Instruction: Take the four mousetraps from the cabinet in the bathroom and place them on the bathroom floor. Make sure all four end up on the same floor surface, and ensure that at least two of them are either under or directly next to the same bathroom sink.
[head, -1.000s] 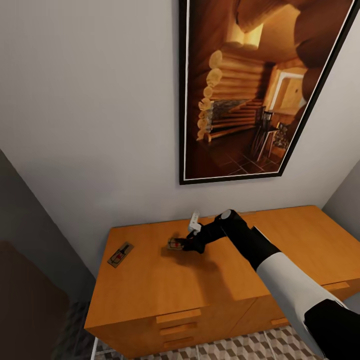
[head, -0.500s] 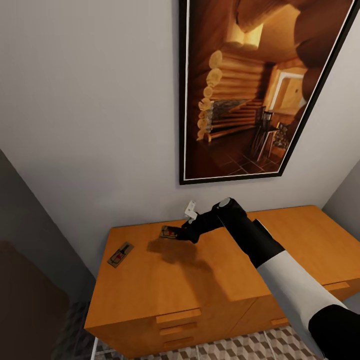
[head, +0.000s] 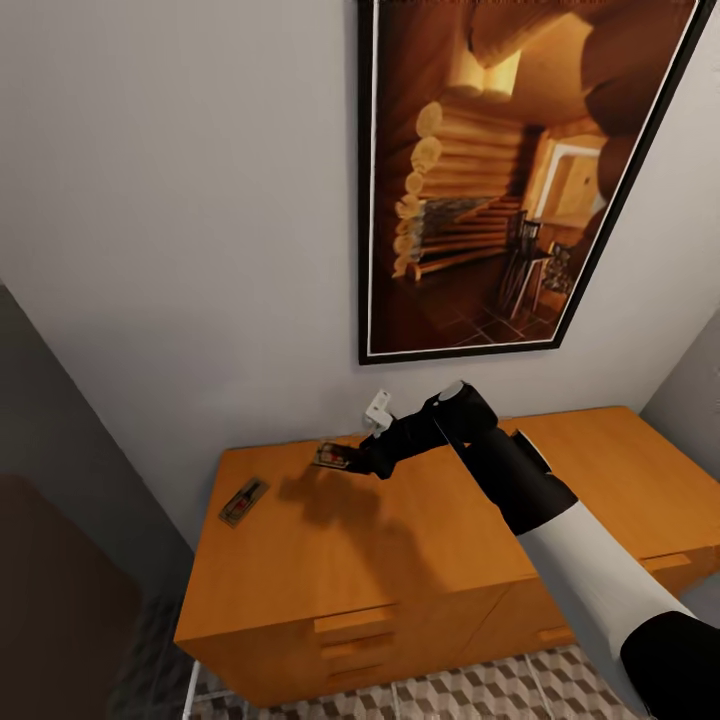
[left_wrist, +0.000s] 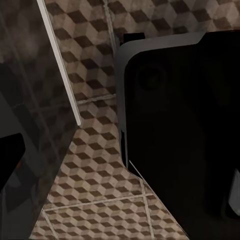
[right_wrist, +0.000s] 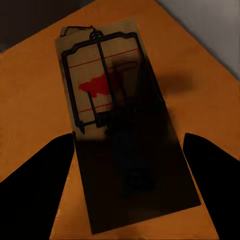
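One mousetrap (head: 331, 457) hangs a little above the orange-brown cabinet (head: 420, 545), casting a shadow on its top. My right gripper (head: 352, 462) is shut on it. In the right wrist view this mousetrap (right_wrist: 107, 95) shows its tan board, black wire and red spot, with its near end between the dark fingers (right_wrist: 42, 190). A second mousetrap (head: 243, 501) lies flat on the cabinet top near its left end. In the left wrist view my left gripper (left_wrist: 125, 172) hangs open over the cube-patterned bathroom floor (left_wrist: 90, 200), holding nothing. The sink is out of view.
A large framed picture (head: 500, 180) hangs on the white wall right behind the cabinet. A dark panel (head: 60, 560) stands to the cabinet's left. Patterned floor (head: 480, 690) shows in front of the drawers. My own dark base (left_wrist: 185, 125) is close to the left gripper.
My right gripper has lifted the mousetrap off the cabinet top and carried it up and toward the wall. The other mousetrap stayed put. The head view shifted slightly.
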